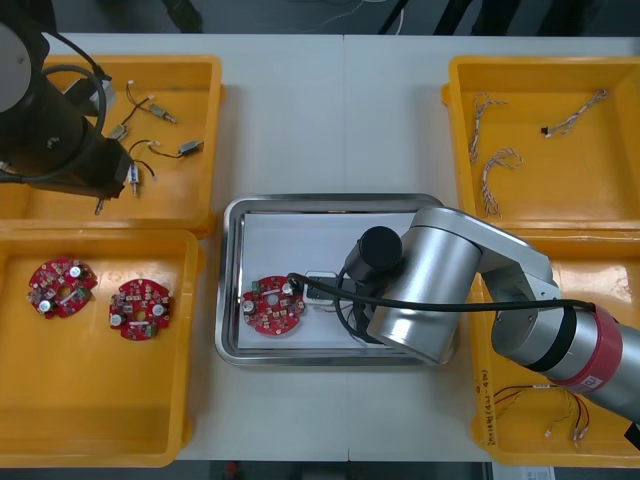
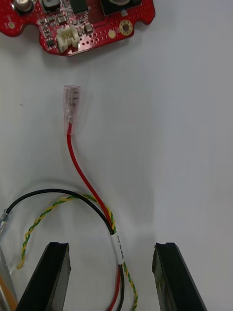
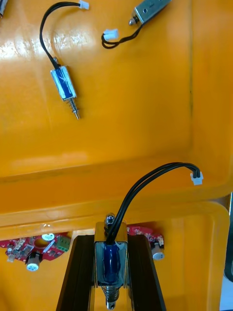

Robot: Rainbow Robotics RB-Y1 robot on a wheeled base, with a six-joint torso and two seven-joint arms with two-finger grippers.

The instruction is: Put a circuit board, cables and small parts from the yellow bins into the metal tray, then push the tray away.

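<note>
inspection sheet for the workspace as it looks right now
surface: light table, bins at both sides
job's things: tray, white inside, holds one board and a red and yellow cable; two boards in near left bin; small parts in far left bin
clutter: nothing seen
grippers: right gripper open over the tray, astride the cable; left gripper above the left bins, shut on a part
cables: twisted ones in far right bin; red and yellow ones in near right bin
surroundings: dark shapes past the far edge, cannot tell what
</note>
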